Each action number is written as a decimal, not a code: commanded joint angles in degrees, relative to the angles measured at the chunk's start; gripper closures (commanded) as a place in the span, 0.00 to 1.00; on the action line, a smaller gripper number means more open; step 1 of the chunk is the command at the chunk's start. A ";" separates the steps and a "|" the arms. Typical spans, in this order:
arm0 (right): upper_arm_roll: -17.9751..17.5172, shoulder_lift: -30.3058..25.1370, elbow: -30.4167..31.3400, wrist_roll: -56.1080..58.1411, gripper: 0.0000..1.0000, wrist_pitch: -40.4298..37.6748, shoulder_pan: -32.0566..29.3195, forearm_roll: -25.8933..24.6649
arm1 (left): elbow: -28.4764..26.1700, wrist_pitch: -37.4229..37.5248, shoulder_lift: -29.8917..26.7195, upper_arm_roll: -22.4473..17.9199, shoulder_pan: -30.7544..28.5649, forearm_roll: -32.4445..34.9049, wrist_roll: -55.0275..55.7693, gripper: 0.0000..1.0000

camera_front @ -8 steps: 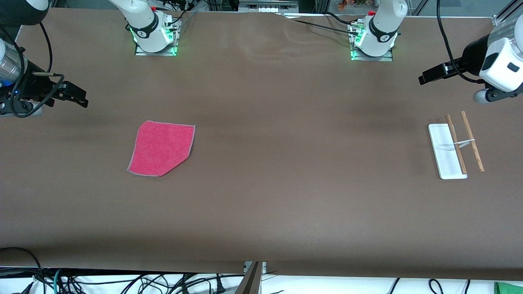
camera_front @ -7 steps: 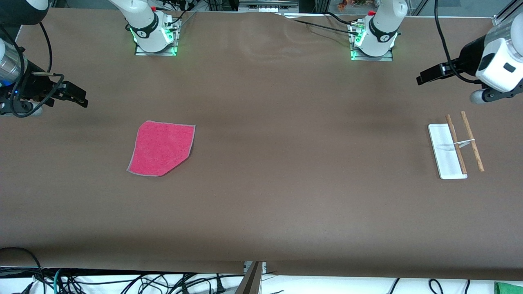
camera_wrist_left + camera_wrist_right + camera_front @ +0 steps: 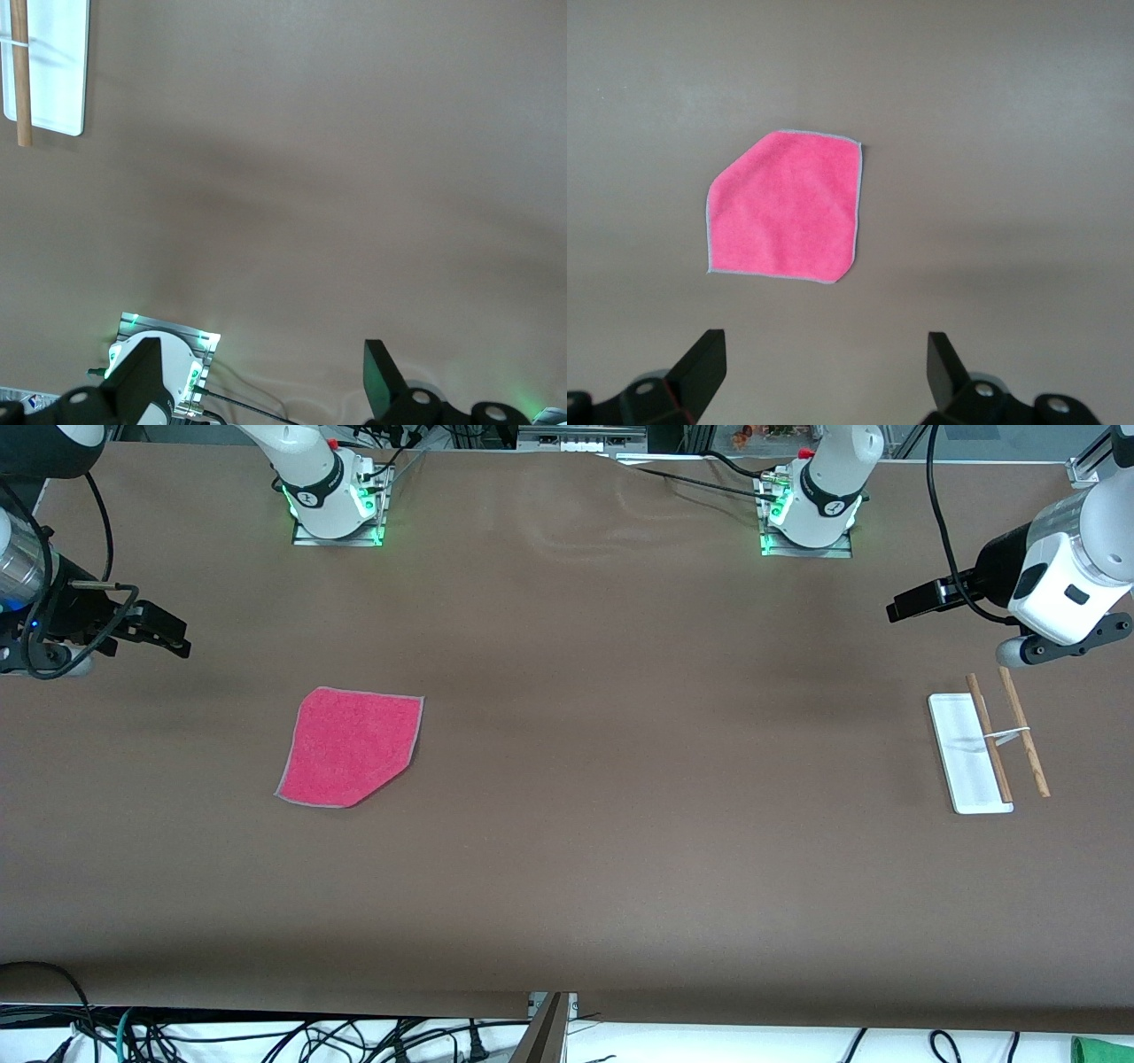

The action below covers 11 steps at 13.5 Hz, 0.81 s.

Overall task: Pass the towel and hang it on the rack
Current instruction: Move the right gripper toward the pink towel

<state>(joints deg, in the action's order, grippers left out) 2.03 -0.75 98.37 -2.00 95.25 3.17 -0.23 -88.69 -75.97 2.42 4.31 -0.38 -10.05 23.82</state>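
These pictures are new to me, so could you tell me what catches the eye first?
The pink towel lies flat toward the right arm's end of the table, one corner folded under. The rack stands toward the left arm's end. Both open grippers, right and left, hover above the table, holding nothing.

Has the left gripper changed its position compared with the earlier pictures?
Yes. In the front view the left gripper has shifted toward the middle of the table and slightly down in the picture, judged against the rack, which has stayed in place. It is open and holds nothing.
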 commanded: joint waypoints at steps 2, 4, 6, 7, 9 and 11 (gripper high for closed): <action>-0.18 -0.48 -0.28 0.42 0.00 -0.68 -0.27 0.75 | -0.35 -1.90 -2.41 0.35 -0.59 1.77 -0.44 0.00; -0.09 -0.48 -0.28 0.50 0.00 -0.68 -0.27 0.75 | -0.43 -1.90 -2.33 0.52 -0.59 1.88 -0.35 0.00; -0.18 -0.48 -0.37 0.50 0.00 -0.68 -0.27 0.75 | -0.43 -1.90 -2.42 0.44 -0.59 1.88 -0.35 0.00; -0.18 -0.48 -0.37 0.59 0.00 -0.68 -0.27 0.75 | -0.43 -1.90 -2.42 0.52 -0.59 1.96 -0.44 0.00; -0.18 -0.48 -0.28 0.59 0.00 -0.68 -0.27 0.75 | -0.35 -2.08 -2.42 0.52 -0.59 2.49 -0.44 0.00; -0.18 -0.48 -0.28 0.59 0.00 -0.68 -0.27 0.75 | -0.26 -2.08 -2.51 0.70 -0.50 3.54 -0.44 0.00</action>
<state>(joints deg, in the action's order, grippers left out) 2.03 -0.75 98.37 -2.00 95.24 3.17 -0.23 -88.60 -77.57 0.85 4.36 -0.55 -8.20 23.82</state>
